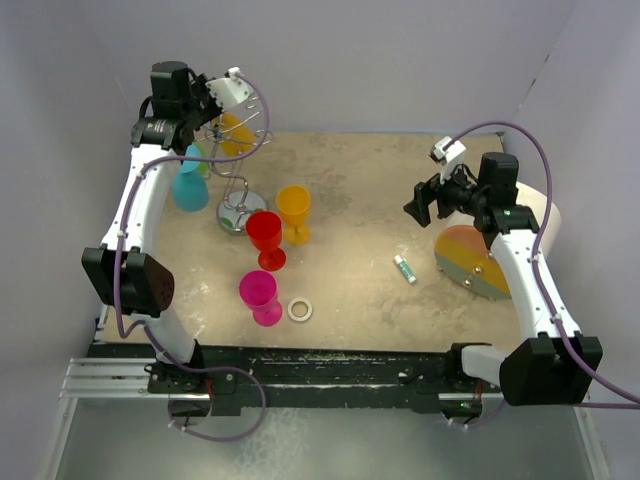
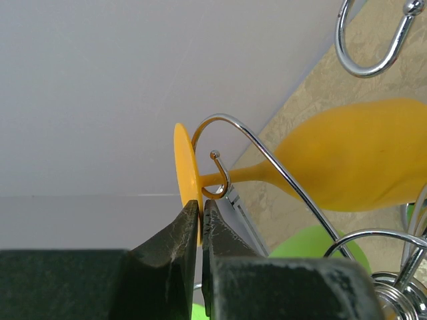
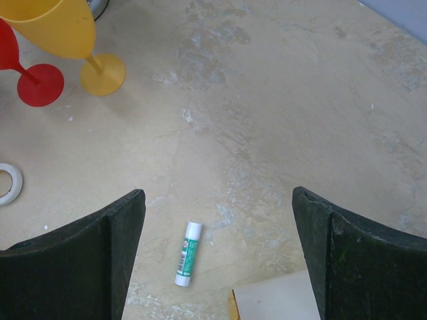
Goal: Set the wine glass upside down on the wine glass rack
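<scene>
At the far left of the table [image 1: 380,180], the wine glass [image 2: 353,160] is already up at the wine glass rack [image 1: 237,215]. Its thin stem lies inside one curled wire hook, and its flat round foot sits on the gripper's side of that hook. The bowl hangs away on the other side, mouth downward as far as the overhead view shows. The left gripper [image 2: 200,212] has its fingers [image 2: 175,241] pressed together on the rim of the foot, pinching the thin disc edge-on with no gap showing. The glass is an opaque yellow-orange and looks like moulded plastic, so it is probably light, stiff and not brittle, though smooth enough to slide in a pinch. The foot rim seems the sensible place to hold it, since that leaves the stem free to seat in the wire. The rack is slender and may sway if pushed sideways. The left arm reaches far forward and high, elbow raised, with its wrist level with the rack's top. The right gripper [image 3: 218,193] hangs over the right side of the table with its fingers spread wide and nothing between them. A glue stick [image 3: 188,253] lies on the surface below it, and its arm is bent back, well apart from the rack.
</scene>
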`<action>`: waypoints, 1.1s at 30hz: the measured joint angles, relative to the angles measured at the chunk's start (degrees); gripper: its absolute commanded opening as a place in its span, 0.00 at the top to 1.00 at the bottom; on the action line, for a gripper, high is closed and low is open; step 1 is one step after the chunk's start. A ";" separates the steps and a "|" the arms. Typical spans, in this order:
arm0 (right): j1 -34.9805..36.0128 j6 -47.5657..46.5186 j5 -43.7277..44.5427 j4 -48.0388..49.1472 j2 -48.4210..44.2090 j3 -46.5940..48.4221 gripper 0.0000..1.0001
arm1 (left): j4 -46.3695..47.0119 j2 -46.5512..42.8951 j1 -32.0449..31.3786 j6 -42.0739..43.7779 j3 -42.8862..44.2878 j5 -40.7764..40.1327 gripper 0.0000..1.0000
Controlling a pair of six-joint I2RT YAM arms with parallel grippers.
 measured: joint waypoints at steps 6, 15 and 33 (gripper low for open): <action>0.00 0.00 0.00 0.00 0.00 -0.02 0.07 | -0.68 0.00 0.00 -0.15 0.00 0.59 0.86; 0.00 -0.02 0.00 0.00 0.00 -0.02 0.07 | -1.05 0.00 0.02 -1.57 0.13 1.25 0.76; 0.00 -0.15 0.00 0.00 0.00 -0.04 0.06 | -0.79 -0.22 0.39 -3.61 0.46 1.68 0.59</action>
